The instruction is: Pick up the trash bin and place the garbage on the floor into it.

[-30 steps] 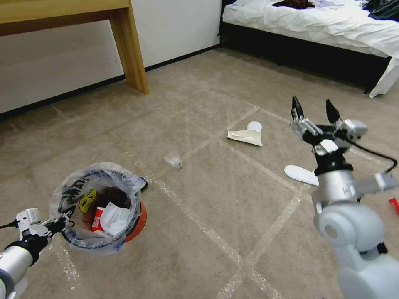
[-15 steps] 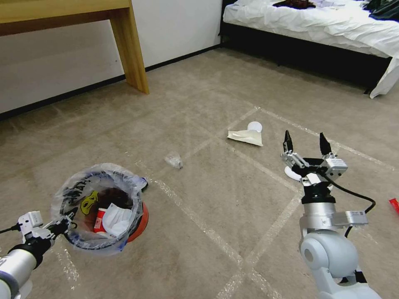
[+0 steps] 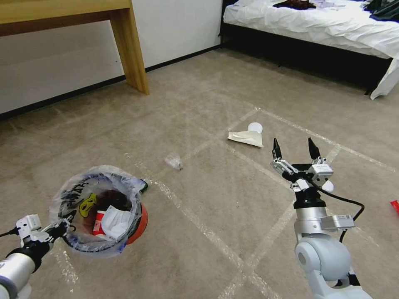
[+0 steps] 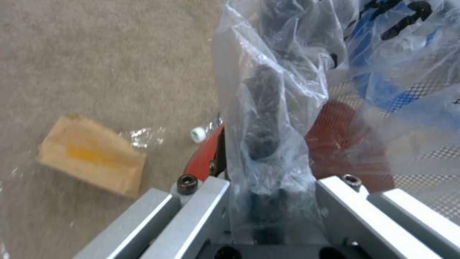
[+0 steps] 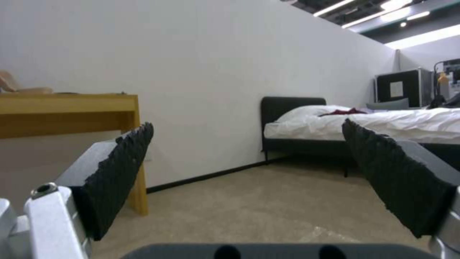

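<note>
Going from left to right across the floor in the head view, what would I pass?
Left gripper → trash bin → crumpled clear wrapper → tan paper bag → right gripper → red wrapper.

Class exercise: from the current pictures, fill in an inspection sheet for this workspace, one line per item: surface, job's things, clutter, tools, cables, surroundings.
Surface: beige carpet floor crossed by shiny tape lines.
Job's things: red trash bin with clear printed liner, litter already inside; tan paper bag, crumpled clear piece and red wrapper on the carpet.
Clutter: clothes on the bed.
Tools: left tool shut on the bin's rim and liner; right tool open, empty, above the carpet.
Cables: black cable looping beside the right wrist.
Surroundings: wooden table leg, white-sheeted bed.
</note>
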Controlling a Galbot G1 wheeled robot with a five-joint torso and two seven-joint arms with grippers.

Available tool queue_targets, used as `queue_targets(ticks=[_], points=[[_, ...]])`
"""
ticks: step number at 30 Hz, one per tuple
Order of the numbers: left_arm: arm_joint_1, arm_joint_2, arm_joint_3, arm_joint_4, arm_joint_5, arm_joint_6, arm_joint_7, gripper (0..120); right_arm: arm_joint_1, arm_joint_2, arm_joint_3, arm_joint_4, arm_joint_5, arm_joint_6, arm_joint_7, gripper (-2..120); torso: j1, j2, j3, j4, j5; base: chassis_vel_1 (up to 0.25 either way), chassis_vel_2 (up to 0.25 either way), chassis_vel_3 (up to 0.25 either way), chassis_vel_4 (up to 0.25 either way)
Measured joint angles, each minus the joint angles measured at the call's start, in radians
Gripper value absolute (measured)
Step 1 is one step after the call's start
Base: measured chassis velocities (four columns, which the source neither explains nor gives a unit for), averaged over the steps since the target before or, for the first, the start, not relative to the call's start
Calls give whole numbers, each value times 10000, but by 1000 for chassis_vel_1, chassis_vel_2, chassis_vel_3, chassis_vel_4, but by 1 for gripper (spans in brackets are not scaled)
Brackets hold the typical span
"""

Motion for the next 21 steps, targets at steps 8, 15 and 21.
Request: queue_targets(ticks=[8,15,21], points=[[14,46,-15,12,4,-3,5,1,-34,15,-29,-52,-63,80,-18,100,1,-1,1,-7,-5,-186,164,164,-178],[46,7,-10,66,55,-8,15,1,-48,-5,-31,-93,-77,116,-24,100,1,0,0,1,-2,-127,143,136,-136],[88,80,-65,72,58,-15,57,1,-29,-12,-111,-208,-220,156,-55,100,1,0,1,-4,-2,-158,148,150,-139]])
